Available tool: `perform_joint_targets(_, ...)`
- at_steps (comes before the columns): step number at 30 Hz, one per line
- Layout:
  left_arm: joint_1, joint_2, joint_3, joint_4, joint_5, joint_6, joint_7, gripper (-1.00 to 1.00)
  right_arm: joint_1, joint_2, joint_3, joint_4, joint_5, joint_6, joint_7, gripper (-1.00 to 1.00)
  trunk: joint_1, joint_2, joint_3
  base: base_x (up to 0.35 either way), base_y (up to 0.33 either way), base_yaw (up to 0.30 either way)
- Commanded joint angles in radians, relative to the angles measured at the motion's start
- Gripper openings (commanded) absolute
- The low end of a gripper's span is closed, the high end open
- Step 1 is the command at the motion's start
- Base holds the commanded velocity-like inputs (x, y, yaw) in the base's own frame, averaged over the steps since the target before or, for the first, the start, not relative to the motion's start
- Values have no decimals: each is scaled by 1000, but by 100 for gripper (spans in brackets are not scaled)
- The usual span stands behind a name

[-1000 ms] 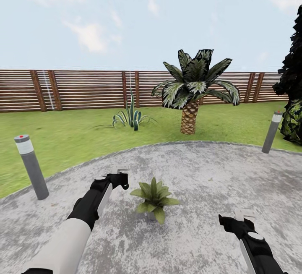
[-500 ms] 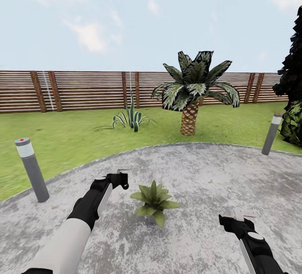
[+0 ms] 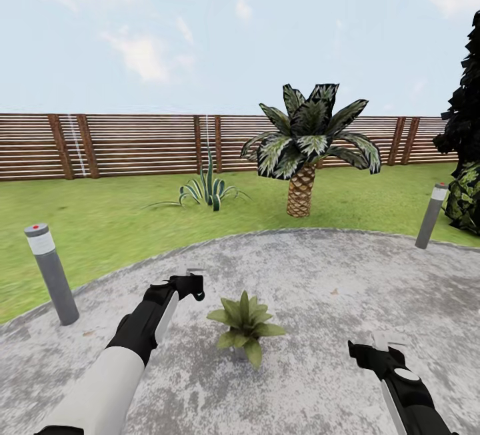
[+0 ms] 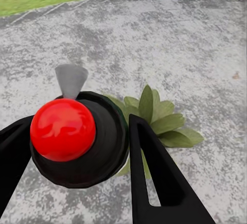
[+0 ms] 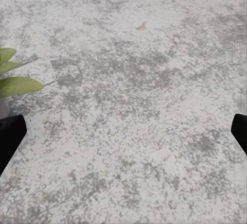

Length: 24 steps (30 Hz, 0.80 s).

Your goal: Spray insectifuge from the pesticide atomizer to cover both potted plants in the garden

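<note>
Left wrist view: left gripper (image 4: 77, 147) clamps pesticide atomizer (image 4: 77, 139), pickup done, nozzle left of potted plant (image 3: 245, 326) at head view's 6 o'clock; right gripper (image 3: 385, 350) splayed empty; spraying both plants apparently remains.

Spray bottle (image 4: 77, 139) – dark round head, red dot – clamped between black fingers, potted plant (image 3: 245, 324) upright on grey patio (image 3: 333, 288), just beyond.

The pesticide atomizer (image 4: 77, 139) hides part of the potted plant (image 4: 162, 123); its pot is unseen.
</note>
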<state>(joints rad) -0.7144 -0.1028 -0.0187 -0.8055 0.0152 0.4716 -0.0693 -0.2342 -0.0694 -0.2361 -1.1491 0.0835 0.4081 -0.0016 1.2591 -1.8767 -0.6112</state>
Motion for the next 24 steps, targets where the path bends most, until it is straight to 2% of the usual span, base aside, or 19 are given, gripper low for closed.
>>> perform_joint_targets(1, 0, 0, 0, -1, 1, 5, -1, -100, 0, 0, 1, -1, 9, 6, 0, 100, -4, 7, 2, 0, 0, 0)
perform_joint_targets(24, 0, 0, 0, -1, 2, 5, -2, -100, 0, -1, 0, -1, 7, 6, 0, 100, -92, 168, 74, 0, 0, 0)
